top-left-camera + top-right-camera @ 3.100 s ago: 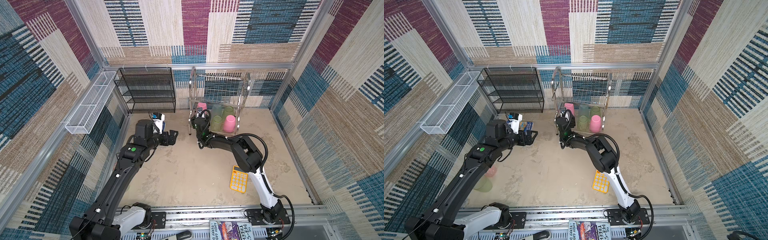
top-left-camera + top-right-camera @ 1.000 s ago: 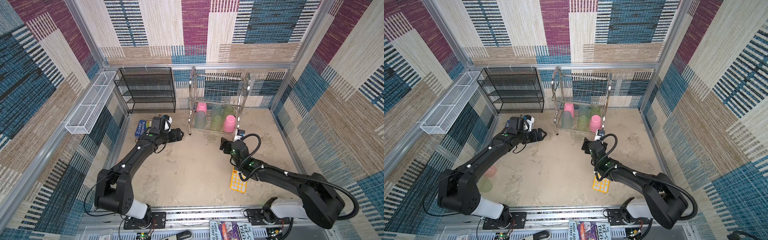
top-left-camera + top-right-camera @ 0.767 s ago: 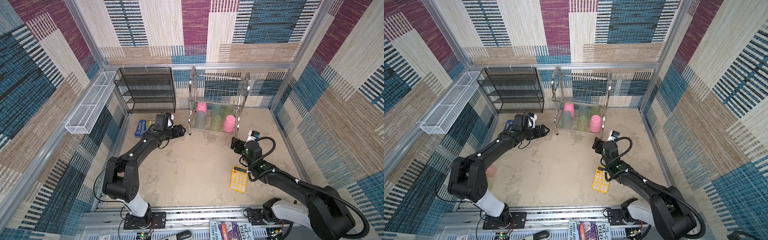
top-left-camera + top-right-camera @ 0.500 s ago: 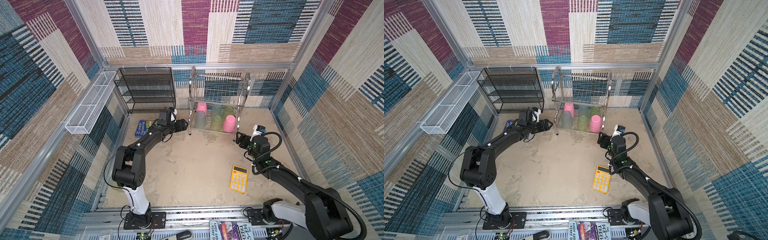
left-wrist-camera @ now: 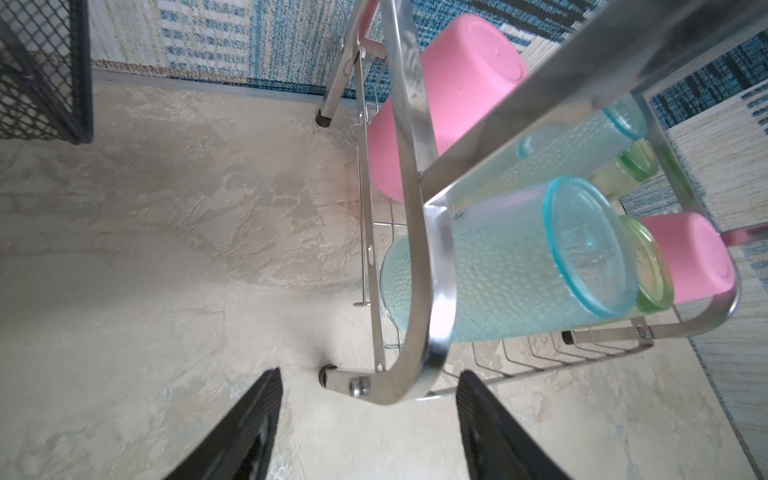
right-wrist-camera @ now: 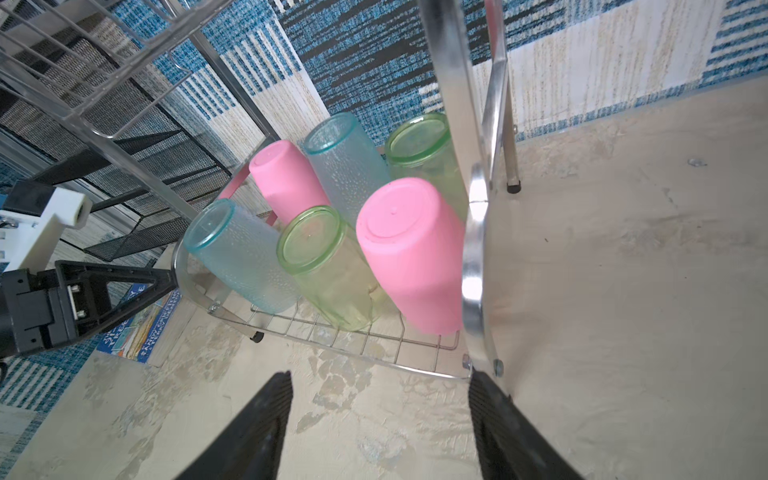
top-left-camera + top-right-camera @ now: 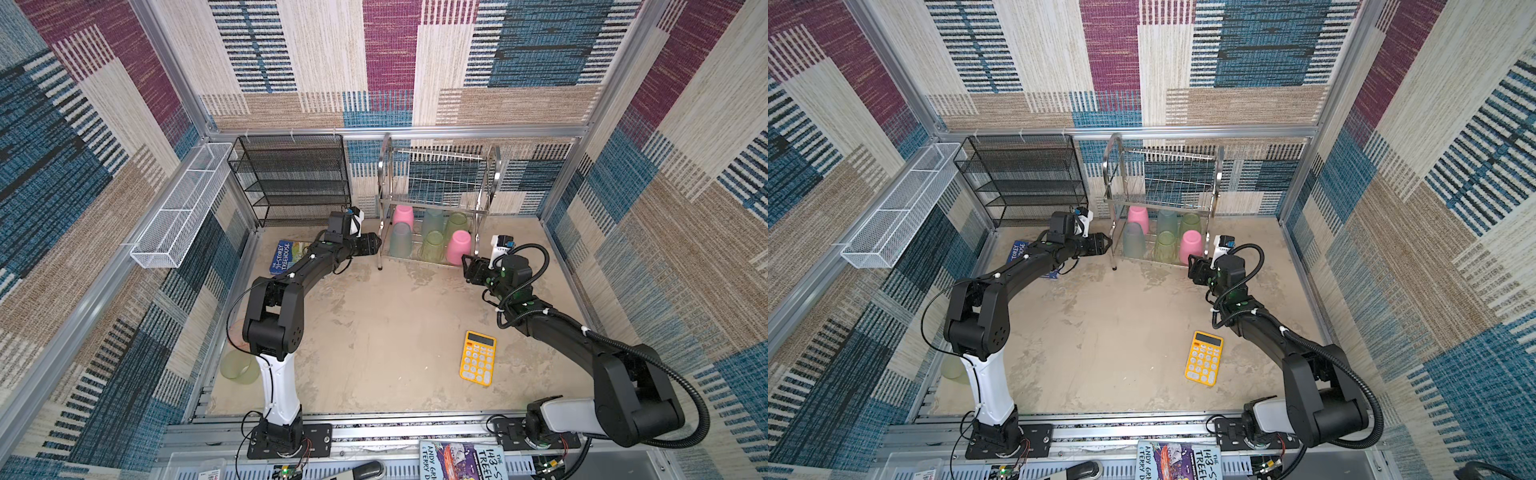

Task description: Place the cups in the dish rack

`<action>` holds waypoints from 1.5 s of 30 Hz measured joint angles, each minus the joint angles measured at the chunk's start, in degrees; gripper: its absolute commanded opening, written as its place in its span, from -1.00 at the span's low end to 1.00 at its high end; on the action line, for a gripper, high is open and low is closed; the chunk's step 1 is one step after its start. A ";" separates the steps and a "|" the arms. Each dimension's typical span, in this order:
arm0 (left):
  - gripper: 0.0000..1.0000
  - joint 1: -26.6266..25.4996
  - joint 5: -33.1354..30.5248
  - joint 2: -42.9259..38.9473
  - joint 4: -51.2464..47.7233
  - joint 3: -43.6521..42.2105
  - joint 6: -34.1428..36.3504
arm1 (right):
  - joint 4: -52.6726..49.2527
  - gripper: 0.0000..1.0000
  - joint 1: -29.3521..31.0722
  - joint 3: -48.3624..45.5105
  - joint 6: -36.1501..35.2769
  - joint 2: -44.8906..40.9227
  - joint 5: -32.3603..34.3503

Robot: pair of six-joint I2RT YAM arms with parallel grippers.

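The silver wire dish rack [image 7: 440, 166] stands against the back wall. On its lower tier several cups stand upside down: pink [image 7: 403, 216], teal [image 7: 401, 245], green [image 7: 432, 251] and pink [image 6: 409, 249]. Far left on the floor, partly behind the left arm, lie a salmon cup [image 7: 237, 332] and a green cup [image 7: 239, 365]. My left gripper [image 7: 376, 244] is open; the rack's curved left frame [image 5: 419, 249] ends just ahead of its fingertips. My right gripper [image 6: 380, 374] is open and empty at the rack's right front corner, one finger beside the right frame [image 6: 473, 249].
A black mesh shelf [image 7: 291, 178] stands left of the rack. A white mesh trough [image 7: 178, 216] hangs on the left wall. A blue book [image 7: 286, 255] lies under the left arm and a yellow calculator [image 7: 478, 357] lies front right.
The left arm has swung toward the rack. The left gripper went right to its left front leg. The right gripper went from the rack's left front to its right front corner.
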 measured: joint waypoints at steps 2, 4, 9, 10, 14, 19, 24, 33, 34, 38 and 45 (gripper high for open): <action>0.33 -0.52 -1.01 0.22 0.28 0.00 1.53 | -0.15 0.28 -0.02 1.03 -0.59 1.05 0.09; 0.27 -1.14 -1.60 0.57 0.44 0.02 2.36 | -0.42 0.21 -0.04 2.19 -1.03 2.32 0.13; -0.02 -2.19 -4.33 2.12 0.55 1.33 3.61 | -1.05 0.13 -0.04 4.72 -1.64 4.63 0.63; -0.05 -2.19 -4.66 2.56 0.55 1.99 3.85 | -1.29 0.12 -0.02 5.25 -1.73 5.07 0.92; -0.24 -2.23 -6.91 3.93 0.13 4.24 4.20 | -2.75 0.09 -0.04 6.16 -2.08 5.81 2.54; -0.51 -2.49 -8.48 4.31 0.02 5.05 4.17 | -4.02 0.09 -0.04 6.16 -2.27 5.70 4.31; -0.66 -2.95 -9.81 4.11 0.17 4.70 5.49 | -4.17 0.10 -0.04 5.73 -2.27 5.09 5.14; -0.76 -3.65 -11.69 -0.33 1.99 -1.60 5.42 | -4.98 0.10 -0.04 4.55 -1.99 4.24 5.25; -0.76 -3.65 -11.80 -1.01 1.97 -2.40 5.38 | -5.09 0.10 -0.04 4.48 -1.99 4.17 5.20; -0.76 -3.72 -12.90 -4.07 1.62 -5.95 4.72 | -5.22 0.11 -0.04 3.67 -1.97 3.63 5.01; -0.77 -4.17 -14.23 -10.80 1.60 -13.88 2.97 | -5.29 0.11 -0.02 1.84 -1.81 1.42 4.00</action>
